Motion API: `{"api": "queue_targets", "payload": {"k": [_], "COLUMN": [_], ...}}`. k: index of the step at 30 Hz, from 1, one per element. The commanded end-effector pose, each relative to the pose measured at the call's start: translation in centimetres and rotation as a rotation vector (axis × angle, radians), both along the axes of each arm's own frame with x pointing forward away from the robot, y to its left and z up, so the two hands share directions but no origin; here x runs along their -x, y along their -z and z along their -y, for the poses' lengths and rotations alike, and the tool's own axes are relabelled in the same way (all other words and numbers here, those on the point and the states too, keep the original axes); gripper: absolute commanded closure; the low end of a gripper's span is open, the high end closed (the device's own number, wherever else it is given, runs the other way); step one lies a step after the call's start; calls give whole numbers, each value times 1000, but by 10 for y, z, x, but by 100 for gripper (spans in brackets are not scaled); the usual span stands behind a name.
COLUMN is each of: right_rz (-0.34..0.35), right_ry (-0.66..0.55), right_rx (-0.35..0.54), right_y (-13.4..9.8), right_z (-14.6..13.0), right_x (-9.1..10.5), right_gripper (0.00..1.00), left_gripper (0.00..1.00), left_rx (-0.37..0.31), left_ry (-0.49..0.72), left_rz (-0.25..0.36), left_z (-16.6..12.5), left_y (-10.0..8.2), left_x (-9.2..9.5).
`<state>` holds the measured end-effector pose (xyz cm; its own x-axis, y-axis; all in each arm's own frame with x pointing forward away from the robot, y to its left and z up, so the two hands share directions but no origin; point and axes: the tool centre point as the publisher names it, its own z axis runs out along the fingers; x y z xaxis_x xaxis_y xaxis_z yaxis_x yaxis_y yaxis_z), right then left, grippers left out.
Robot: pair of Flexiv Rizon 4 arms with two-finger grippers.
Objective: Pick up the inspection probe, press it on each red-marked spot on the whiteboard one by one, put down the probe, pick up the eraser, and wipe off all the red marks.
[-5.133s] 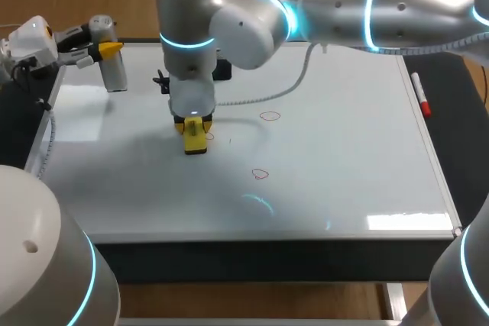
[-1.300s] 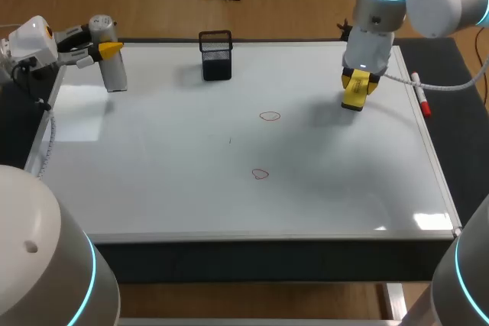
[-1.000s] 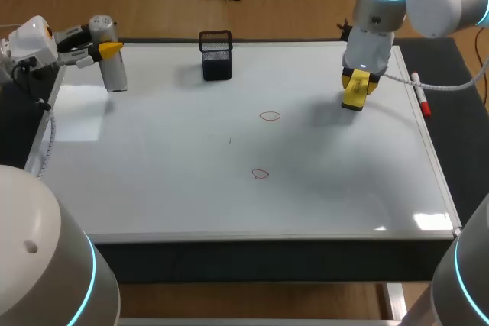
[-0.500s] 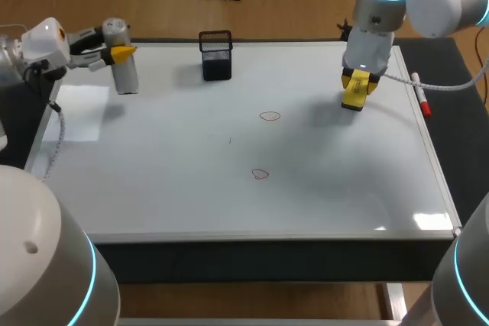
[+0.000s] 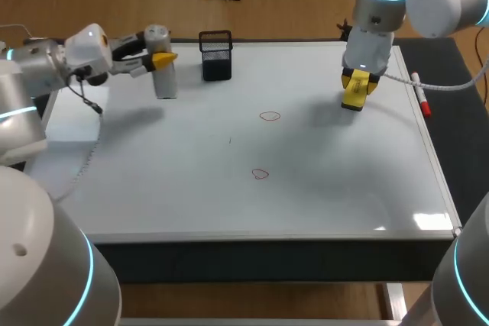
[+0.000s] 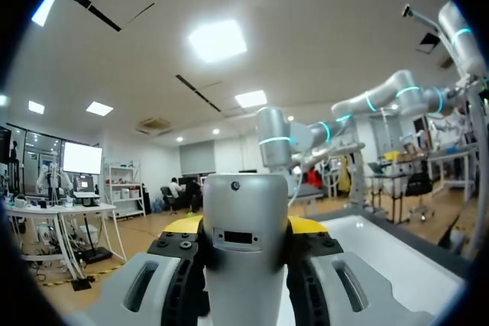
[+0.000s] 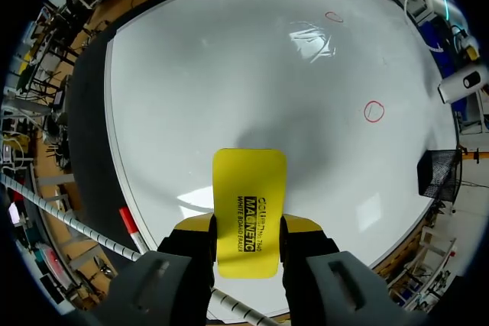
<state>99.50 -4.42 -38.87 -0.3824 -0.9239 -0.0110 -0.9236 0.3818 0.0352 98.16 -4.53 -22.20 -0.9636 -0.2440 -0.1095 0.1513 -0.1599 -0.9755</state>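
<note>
grey probe [image 5: 165, 82] carried inward, left claw [image 5: 160, 56] clamped

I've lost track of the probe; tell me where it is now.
In the head view the probe is upright in the left hand, over the far left of the whiteboard, just left of the black mesh basket.

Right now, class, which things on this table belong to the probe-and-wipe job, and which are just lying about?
Job:
- inspection probe, in the left pincer
- yellow eraser, in the right pincer
- far red mark
- near red mark
- whiteboard

Lying about:
- black mesh basket
- red-capped marker, beside the board
</note>
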Motion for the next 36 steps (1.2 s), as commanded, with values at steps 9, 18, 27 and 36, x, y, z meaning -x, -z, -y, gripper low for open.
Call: {"api": "queue_targets", "payload": {"k": [9, 18, 27, 36], "right_rz": [-1, -1, -1, -1], "right_ry": [-2, -2, -2, -2], "right_rx": [3, 3, 3, 3], "right_y": [-1, -1, -1, -1], "right_z": [0, 0, 0, 0], "right_x": [-1, -1, -1, -1], "right_gripper": [100, 100, 100, 100], "left_gripper": [100, 100, 100, 100], "left_rx": [23, 49, 53, 62], "left_ry": [-9, 24, 66, 100], "left_rz": [3, 10, 0, -8], "left_z": [66, 108, 154, 181], "left_y": [1, 4, 13, 20], "left_x": [7, 8, 2, 1]}}
